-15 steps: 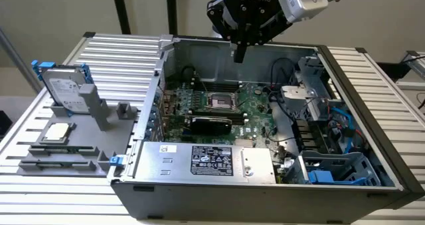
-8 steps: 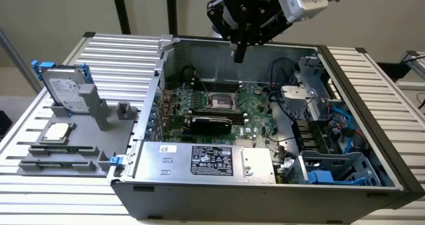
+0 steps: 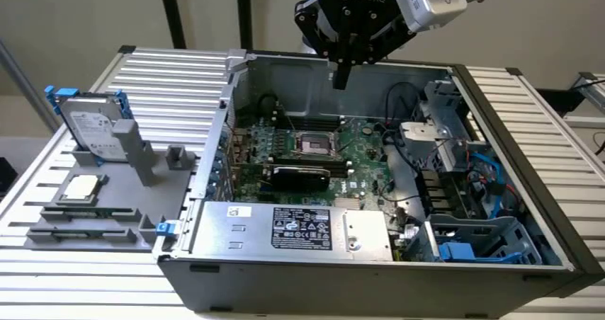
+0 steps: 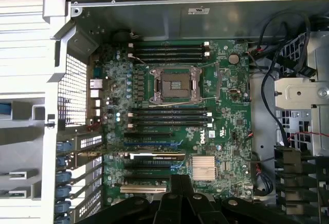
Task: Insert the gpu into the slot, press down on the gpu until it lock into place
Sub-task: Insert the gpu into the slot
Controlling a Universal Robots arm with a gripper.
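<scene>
Hovering my closed, empty gripper [image 3: 342,83] over the case [image 3: 378,292], I judge the gpu [image 3: 300,173], upright on the motherboard [image 3: 364,150] near the power supply [image 3: 236,228], light, stiff, fragile (press its top edge).

- The gpu [image 3: 297,173]: a small black card with a green board edge, standing upright on its long edge on the motherboard [image 3: 364,146].
- The slot [image 4: 149,144]: a long, narrow, bright-blue strip lying flat along the card's foot. Whether the card is locked cannot be told.
</scene>
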